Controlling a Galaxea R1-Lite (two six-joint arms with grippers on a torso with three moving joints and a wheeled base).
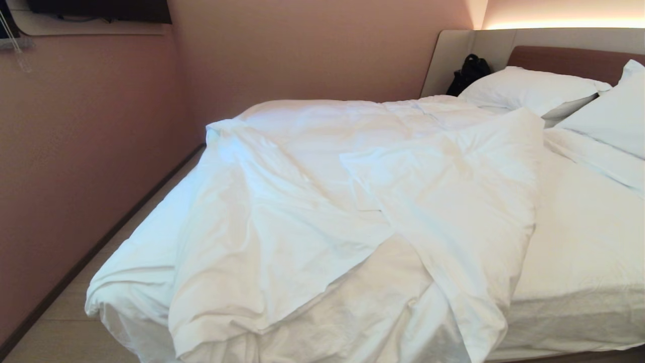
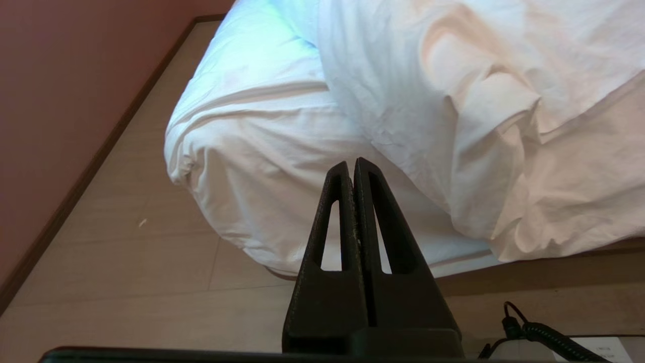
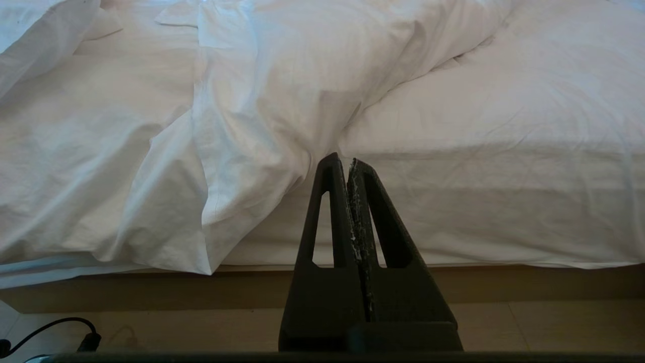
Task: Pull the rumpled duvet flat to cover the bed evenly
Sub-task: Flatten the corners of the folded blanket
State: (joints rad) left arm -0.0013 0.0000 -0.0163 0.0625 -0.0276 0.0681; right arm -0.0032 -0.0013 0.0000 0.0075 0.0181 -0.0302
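My left pincer (image 2: 352,169) and right pincer (image 3: 347,164) closed tight, empty, short of bed (image 1: 579,282) edge. Duvet (image 1: 322,201) bunched toward my left side — soft, puffy, light, probably draggy. Best hold: folded flap (image 3: 242,151) hanging over near edge.

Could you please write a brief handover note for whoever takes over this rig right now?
Left gripper: shut, empty, short of the bed's near left corner.
Right gripper: shut, empty, facing the mattress side.
Puffy white wrinkled duvet: bunched over the left and middle of the wide brown-based bed, one fold drooping over the near edge; flat white fitted sheet bare on the right.
Done: nothing.
Left: grasp the duvet, spread it evenly.
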